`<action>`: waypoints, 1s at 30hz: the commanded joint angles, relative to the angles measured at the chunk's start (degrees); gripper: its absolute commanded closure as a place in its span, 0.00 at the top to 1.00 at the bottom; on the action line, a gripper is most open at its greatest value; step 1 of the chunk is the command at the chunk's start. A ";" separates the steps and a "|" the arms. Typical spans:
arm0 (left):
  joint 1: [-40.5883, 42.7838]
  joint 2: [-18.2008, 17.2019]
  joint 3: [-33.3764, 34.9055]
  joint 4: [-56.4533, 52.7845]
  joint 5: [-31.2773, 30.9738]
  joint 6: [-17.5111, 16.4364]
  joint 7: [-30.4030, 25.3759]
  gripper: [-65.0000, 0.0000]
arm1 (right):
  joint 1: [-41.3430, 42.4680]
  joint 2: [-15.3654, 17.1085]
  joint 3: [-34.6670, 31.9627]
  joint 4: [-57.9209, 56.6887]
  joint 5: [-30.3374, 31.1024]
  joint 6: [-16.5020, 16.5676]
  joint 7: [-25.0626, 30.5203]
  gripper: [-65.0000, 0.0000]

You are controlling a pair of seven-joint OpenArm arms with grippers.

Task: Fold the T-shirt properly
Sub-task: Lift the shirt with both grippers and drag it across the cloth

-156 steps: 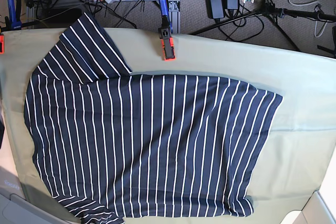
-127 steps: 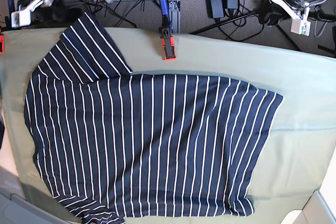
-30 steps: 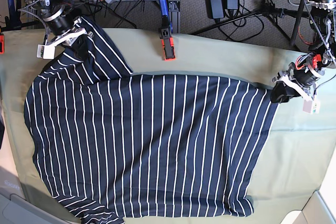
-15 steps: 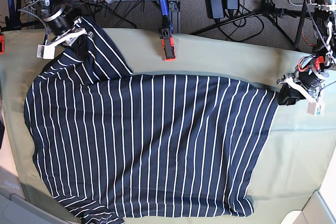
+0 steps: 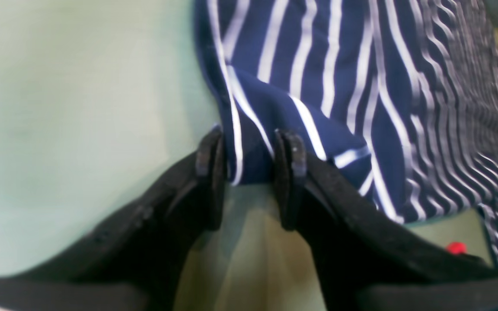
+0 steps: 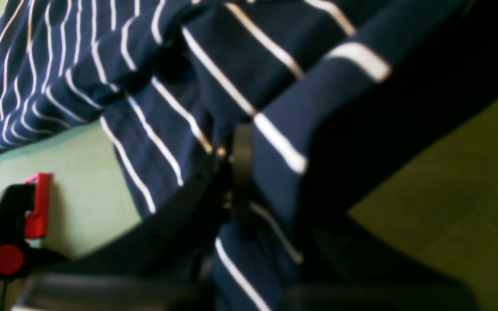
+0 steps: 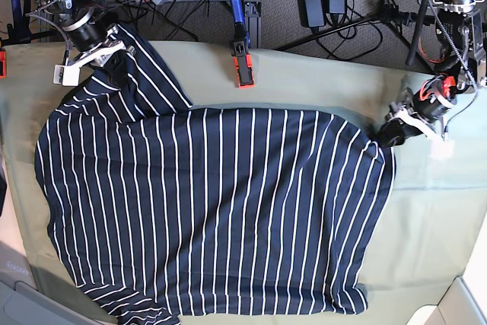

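Base view: shirt [image 7: 213, 211] lies spread flat on the green cloth [image 7: 434, 211], filling most of the table, one sleeve pointing to the far corner on this view's left. Its hem corner on the right was out at the cloth's fold half a second ago; now it's pushed inward and the edge there has bunched, so I read the first fold as just starting from that side.

Left gripper [image 7: 389, 133] sits on that corner. Left wrist view shows what base can't: both pads [image 5: 290, 172] still apart with striped fabric [image 5: 249, 147] loose between them, cloth bare underneath, so the corner is pushed, not gripped yet.

Right gripper [image 7: 106, 62] hasn't shifted, parked at the sleeve. Right wrist view is blurry, but fabric [image 6: 240, 86] drapes over and between the fingers [image 6: 240, 164], so I judge it clamped on the sleeve; I can't see the far pad.

Orange clamp [image 7: 243, 66] at the table's far edge, also in the right wrist view [image 6: 37, 207], well clear of the shirt.

Risk: a one-sided pull will skew the hem.
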 commanded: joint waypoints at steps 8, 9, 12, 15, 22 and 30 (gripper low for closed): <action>-2.84 0.90 3.13 0.59 -0.11 -2.71 -0.74 0.35 | -0.28 0.20 -0.17 0.17 -1.27 -0.57 -2.36 0.00; -3.61 0.90 2.99 0.59 -0.11 -2.69 -0.74 0.35 | -0.28 0.20 -0.17 0.17 -1.27 -0.57 -2.36 0.00; -5.81 0.92 2.99 0.59 -0.11 -2.73 -0.74 0.31 | -0.28 0.20 -0.17 0.17 -1.27 -0.57 -2.36 0.00; -7.10 0.92 2.99 0.59 0.55 -2.93 -0.79 0.02 | -0.26 0.20 -0.17 0.17 -1.27 -0.57 -2.34 0.00; -7.19 0.72 2.99 0.59 2.67 -9.89 -1.60 0.00 | -0.26 0.20 -0.17 0.17 -1.27 -0.57 -2.34 0.00; -6.88 -3.69 2.97 0.76 -2.25 -9.89 -0.31 0.00 | -0.28 0.20 0.74 1.18 0.09 0.72 -7.85 0.00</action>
